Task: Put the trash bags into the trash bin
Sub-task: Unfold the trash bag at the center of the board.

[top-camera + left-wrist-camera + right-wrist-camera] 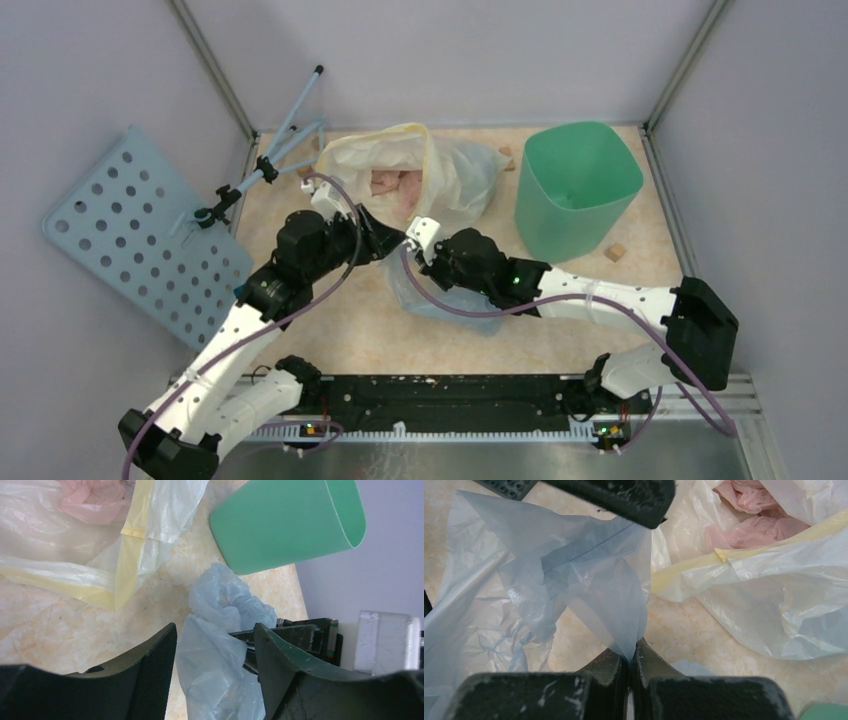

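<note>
Closest to the lens in the right wrist view, the right jaws are clenched on a fold of the pale-blue bag [574, 580], the thin film running up out of the seam between them. The rest of that bag spreads crinkled to the left and lies on the counter [370, 340], about mid-way across it and somewhat toward the near edge, partly under the right arm [600, 295].

The left arm [240, 330] reaches in from the left to meet it. The left jaws are released, spread apart on either side of a bunched-up part of the bag. Whether either left pad presses the film cannot be told.

The trash bin [575, 190] stands upright at the far right corner of the counter, mouth up, well apart from the blue bag. A whitish bag with yellow rim [410, 175] slumps open against the middle of the far edge, with something pink and crumpled [390, 182] inside. A small wooden block [615, 252] lies just beside the bin, on its near side. A pale-blue perforated board [140, 235] leans off the counter's left edge, and a thin rod stand [270, 160] rises at the far left corner.
</note>
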Robot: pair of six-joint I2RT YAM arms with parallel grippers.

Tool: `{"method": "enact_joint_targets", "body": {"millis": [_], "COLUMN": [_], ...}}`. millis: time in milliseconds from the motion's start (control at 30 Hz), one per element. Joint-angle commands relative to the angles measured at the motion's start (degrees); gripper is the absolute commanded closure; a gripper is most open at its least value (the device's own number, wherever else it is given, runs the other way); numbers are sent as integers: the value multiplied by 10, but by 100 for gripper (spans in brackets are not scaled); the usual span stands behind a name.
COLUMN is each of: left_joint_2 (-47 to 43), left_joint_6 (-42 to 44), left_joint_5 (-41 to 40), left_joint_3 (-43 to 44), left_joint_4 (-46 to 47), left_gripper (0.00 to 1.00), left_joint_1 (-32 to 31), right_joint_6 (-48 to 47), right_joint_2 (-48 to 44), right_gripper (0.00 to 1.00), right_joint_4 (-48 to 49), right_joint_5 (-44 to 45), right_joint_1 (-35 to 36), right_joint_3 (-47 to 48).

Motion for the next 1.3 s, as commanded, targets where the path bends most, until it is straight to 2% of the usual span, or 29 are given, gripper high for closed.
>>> {"method": "enact_joint_targets", "body": {"millis": [0, 167, 333, 500, 800, 867, 1033, 1100, 1133, 1267], "left_joint_2": [2, -5, -14, -1, 22, 21, 6, -1, -5, -29], "left_joint_6": [-37, -77, -140, -180, -191, -193, -196, -192, -187, -163], "left_joint_5": [2, -42, -86, -68, -53, -53, -54, -60, -65, -90], "left_joint_3": [26, 43, 51, 40, 34, 25, -5, -8, -9, -10], "left_joint_4": [11, -48, -107, -107, -91, -86, -57, -52, -51, -57], "left_gripper": [36, 32, 37, 44, 45, 53, 98, 100, 100, 100], "left_joint_1": [-1, -1, -1, -1, -1, -1, -1, -2, -1, -2], "right_joint_6": [-12, -15, -17, -26, -42, -43, -44, -43, -42, -29], "right_joint_2": [11, 27, 35, 51, 74, 77, 79, 75, 73, 46], "right_gripper": [100, 100, 100, 100, 100, 100, 100, 100, 96, 55], "right_joint_4": [17, 16, 25, 21, 21, 22, 26, 25, 26, 29], "right_joint_5": [16, 32, 48, 60, 80, 81, 79, 79, 79, 87], "right_joint_1": [10, 11, 12, 20, 33, 35, 37, 37, 37, 38], "right_joint_3": [34, 40, 43, 61, 76, 78, 78, 75, 71, 45]}}
